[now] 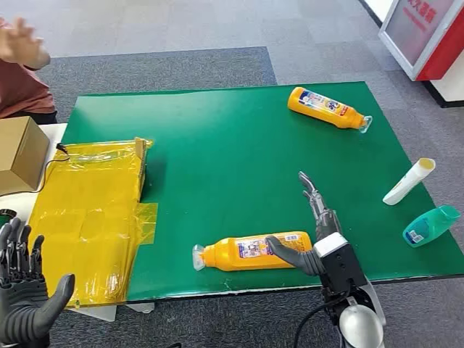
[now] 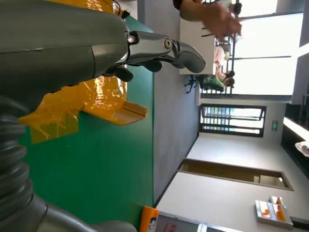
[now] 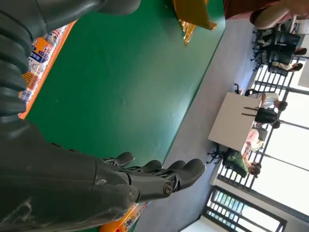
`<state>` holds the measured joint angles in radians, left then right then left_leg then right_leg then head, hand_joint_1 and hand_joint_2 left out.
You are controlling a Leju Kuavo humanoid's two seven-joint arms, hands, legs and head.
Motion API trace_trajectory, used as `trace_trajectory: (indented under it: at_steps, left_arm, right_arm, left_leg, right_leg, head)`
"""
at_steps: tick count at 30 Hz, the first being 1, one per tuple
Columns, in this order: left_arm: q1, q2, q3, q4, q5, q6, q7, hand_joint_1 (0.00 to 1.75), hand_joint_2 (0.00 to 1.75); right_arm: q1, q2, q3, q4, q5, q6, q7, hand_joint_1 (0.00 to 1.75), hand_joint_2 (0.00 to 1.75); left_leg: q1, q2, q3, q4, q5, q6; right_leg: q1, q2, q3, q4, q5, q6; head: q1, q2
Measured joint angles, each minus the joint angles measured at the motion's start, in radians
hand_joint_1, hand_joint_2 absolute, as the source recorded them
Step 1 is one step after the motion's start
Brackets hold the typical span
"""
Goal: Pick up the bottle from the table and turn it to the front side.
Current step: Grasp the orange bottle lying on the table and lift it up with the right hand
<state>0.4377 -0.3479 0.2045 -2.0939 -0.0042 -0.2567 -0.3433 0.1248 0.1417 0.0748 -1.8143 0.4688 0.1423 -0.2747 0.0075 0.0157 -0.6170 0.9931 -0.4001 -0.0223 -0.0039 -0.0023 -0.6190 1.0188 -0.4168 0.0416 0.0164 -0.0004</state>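
The surface (image 1: pixel 230 152) is flat and covered in green. It stands on a grey floor (image 1: pixel 164 29).

An orange bottle (image 1: pixel 254 251) lies on its side near the front edge, with its clear cap pointing left. A second orange bottle (image 1: pixel 327 108) lies on its side near the far right corner, well apart from the first one. A white tube (image 1: pixel 409 181) lies near the right edge. A teal bottle (image 1: pixel 431 225) lies just beside the tube, closer to the front.

A big sheet of shiny yellow plastic (image 1: pixel 90 217) covers the left end and hangs past the edge
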Motion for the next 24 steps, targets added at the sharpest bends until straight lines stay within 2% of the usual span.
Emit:
trace_trajectory:
  at_steps: [10,20,24]
  left_arm:
    - [0.000,0.000,0.006,0.000,-0.004,0.006,0.000,0.00,1.75]
    - [-0.009,0.001,0.020,-0.001,0.005,-0.012,-0.015,0.00,1.75]
    - [-0.019,0.003,0.021,-0.001,-0.008,-0.019,-0.016,0.00,1.75]
  right_arm:
    - [0.004,-0.005,0.000,0.000,0.047,-0.016,0.022,0.00,1.75]
    - [0.033,-0.064,0.028,0.004,0.328,-0.040,0.184,0.00,1.75]
    - [0.035,-0.076,0.044,0.012,0.378,-0.041,0.215,0.00,1.75]
  left_leg:
    - [0.000,0.000,0.000,0.000,0.000,0.000]
    - [0.000,0.000,0.000,0.000,0.000,0.000]
    - [0.000,0.000,0.000,0.000,0.000,0.000]
  right_leg:
    - [0.000,0.000,0.000,0.000,0.000,0.000]
    - [0.000,0.000,0.000,0.000,0.000,0.000]
    - [0.000,0.000,0.000,0.000,0.000,0.000]
  head:
    - [0.000,0.000]
    - [0.000,0.000]
    - [0.000,0.000]
